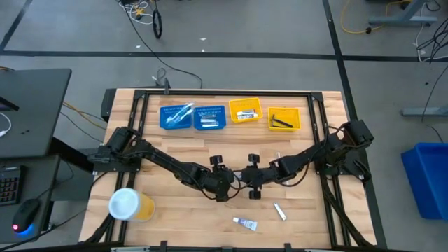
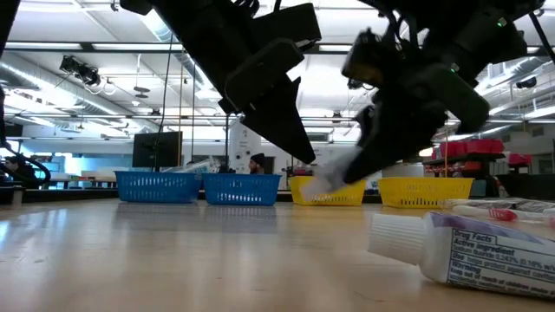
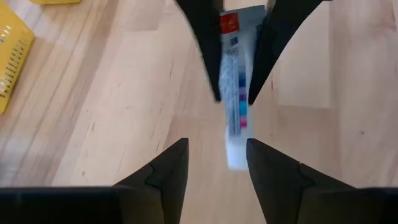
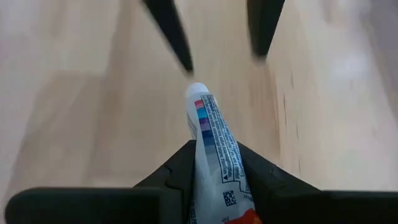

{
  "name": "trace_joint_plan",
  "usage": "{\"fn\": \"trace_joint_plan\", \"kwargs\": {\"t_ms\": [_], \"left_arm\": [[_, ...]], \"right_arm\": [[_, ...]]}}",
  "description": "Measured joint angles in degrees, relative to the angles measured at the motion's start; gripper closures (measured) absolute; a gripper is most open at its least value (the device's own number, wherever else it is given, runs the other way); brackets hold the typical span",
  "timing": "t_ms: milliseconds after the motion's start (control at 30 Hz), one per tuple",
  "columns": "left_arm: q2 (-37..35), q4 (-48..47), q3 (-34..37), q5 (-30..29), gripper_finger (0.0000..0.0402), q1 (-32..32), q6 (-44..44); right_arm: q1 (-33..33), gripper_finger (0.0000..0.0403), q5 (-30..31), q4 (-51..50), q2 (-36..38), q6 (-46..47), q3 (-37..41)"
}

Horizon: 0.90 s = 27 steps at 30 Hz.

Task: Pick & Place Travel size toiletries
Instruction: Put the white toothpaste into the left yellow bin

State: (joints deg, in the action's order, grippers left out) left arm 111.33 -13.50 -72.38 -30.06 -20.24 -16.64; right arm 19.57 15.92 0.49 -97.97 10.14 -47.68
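Tube (image 4: 214,158): white, printed; clamped between the right gripper's (image 4: 214,180) fingers (image 4: 177,171), cap end jutting out toward the left gripper (image 3: 217,163). Location: centre of the high view, above the table (image 1: 175,150).

Left gripper: jaws parted, released; tube cap lies in the gap between its tips, no contact visible.

Second tube (image 1: 246,223): flat on table, lower centre.

Third item (image 1: 279,211): slim, white, lower centre-right.
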Motion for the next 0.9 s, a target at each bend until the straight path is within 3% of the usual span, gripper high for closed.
{"fn": "trace_joint_plan", "kwargs": {"t_ms": [133, 333, 400, 600, 733, 900], "left_arm": [[0.0, 0.1, 0.0, 0.1, 0.0228, 0.0, -0.8], [0.0, 0.4, 0.0, -3.9, 0.024, 0.0, -2.8], [0.0, 0.6, 0.0, -4.3, 0.0247, 0.1, -2.1], [0.0, 0.8, 0.0, -3.4, 0.0269, 0.1, -0.7], [0.0, 1.6, 0.0, -3.4, 0.028, 0.1, -1.0], [0.0, 1.7, 0.0, -3.4, 0.0285, 0.2, -1.2]], "right_arm": [[0.1, 0.0308, 5.2, -5.3, 0.0, 3.7, 0.0], [-0.9, 0.0301, 23.4, -16.7, 3.2, 8.6, 0.0], [-2.6, 0.0301, 26.1, -19.2, 5.6, 7.6, 0.1], [-13.4, 0.03, 22.3, -19.5, 15.4, -0.5, 0.1], [-25.3, 0.0297, 11.9, -17.3, 19.1, -8.1, 0.1], [-39.5, 0.0301, 2.0, -13.1, 17.8, -15.6, 0.1]]}}
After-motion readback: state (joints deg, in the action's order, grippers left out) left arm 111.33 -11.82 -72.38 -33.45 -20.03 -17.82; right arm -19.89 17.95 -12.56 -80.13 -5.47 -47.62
